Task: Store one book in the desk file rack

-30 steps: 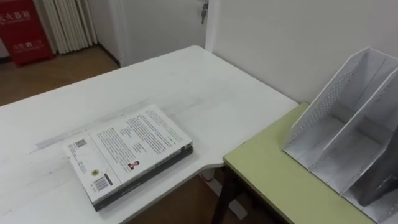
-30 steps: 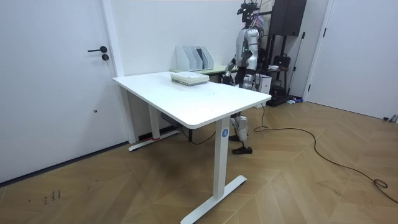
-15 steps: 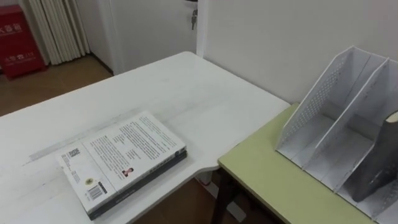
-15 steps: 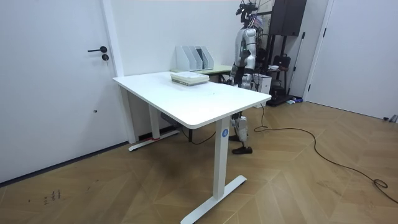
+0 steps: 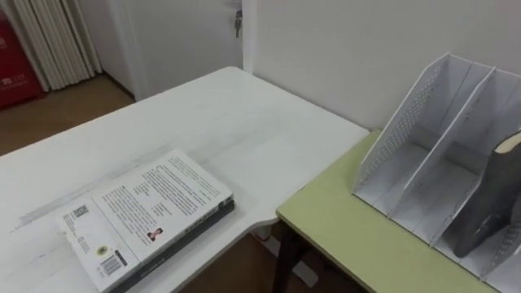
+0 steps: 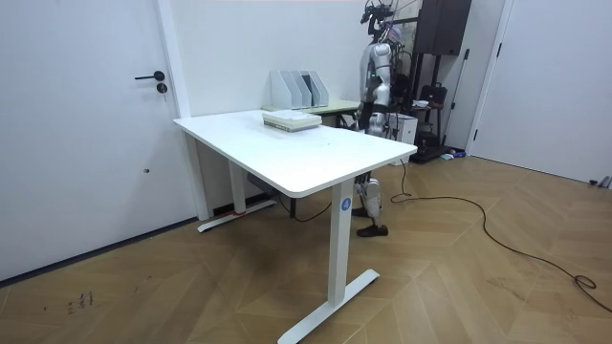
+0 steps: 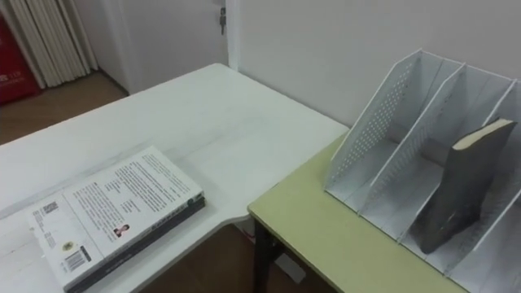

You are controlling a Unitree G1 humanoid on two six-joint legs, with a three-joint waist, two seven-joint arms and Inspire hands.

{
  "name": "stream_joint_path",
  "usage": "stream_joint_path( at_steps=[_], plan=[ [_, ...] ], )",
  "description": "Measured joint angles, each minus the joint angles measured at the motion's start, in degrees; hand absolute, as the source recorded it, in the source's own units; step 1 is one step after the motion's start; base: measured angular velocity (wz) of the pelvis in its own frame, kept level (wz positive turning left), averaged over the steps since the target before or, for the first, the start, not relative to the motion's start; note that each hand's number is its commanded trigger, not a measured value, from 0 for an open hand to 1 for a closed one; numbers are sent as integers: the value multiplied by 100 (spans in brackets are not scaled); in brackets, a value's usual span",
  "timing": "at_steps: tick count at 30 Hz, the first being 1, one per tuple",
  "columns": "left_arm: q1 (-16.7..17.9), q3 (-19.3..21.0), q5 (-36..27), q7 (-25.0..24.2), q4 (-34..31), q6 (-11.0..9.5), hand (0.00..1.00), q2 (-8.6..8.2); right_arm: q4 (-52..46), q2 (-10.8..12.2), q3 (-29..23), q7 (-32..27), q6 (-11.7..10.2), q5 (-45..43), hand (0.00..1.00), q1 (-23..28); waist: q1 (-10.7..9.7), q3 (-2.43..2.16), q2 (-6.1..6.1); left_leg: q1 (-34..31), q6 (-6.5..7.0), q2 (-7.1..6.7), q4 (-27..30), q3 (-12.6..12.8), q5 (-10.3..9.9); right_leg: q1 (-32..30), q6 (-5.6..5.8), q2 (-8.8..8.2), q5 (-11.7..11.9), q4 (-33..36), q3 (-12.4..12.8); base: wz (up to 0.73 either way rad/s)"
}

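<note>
Now 1 book (image 7: 466,183) leans inside the file rack (image 7: 376,130) (hand state: cannot tell).

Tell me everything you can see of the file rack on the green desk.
The file rack is white, plastic-looking, with slanted upright dividers forming side-by-side slots open at front and top. Its left outer wall is perforated with small holes. It stands upright on the green desk, back toward the white wall. The two slots nearest the perforated wall are empty; the next holds a dark book leaning tilted. Its right end runs out of the picture.
</note>
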Motion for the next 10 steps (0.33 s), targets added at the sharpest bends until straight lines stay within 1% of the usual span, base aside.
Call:
stream_joint_path(
  at_steps=[1,4,7,10],
  plan=[
    [-8,0,0,33,-3,-7,0,-28,-17,2,5,-160,-27,-29,0,-1,-7,1,22,2,0,-1,-1,7,0,-4,0,1,0,1,15,-7],
    [-3,-29,5,45,-3,-28,0,-47,-22,7,5,-436,-72,-196,0,1,-25,-16,32,9,0,1,0,16,0,-5,0,6,0,5,33,-3],
    [0,-65,6,83,-8,-88,0,-69,-12,27,73,-703,-83,-293,0,2,-15,-24,26,14,0,1,2,11,0,-4,-1,7,0,5,61,0],
    [2,-60,64,110,-8,-99,0,-69,-8,97,105,-882,-83,-308,0,66,-7,-26,14,28,0,1,1,-4,0,5,-1,10,0,6,72,0]
  ],
)
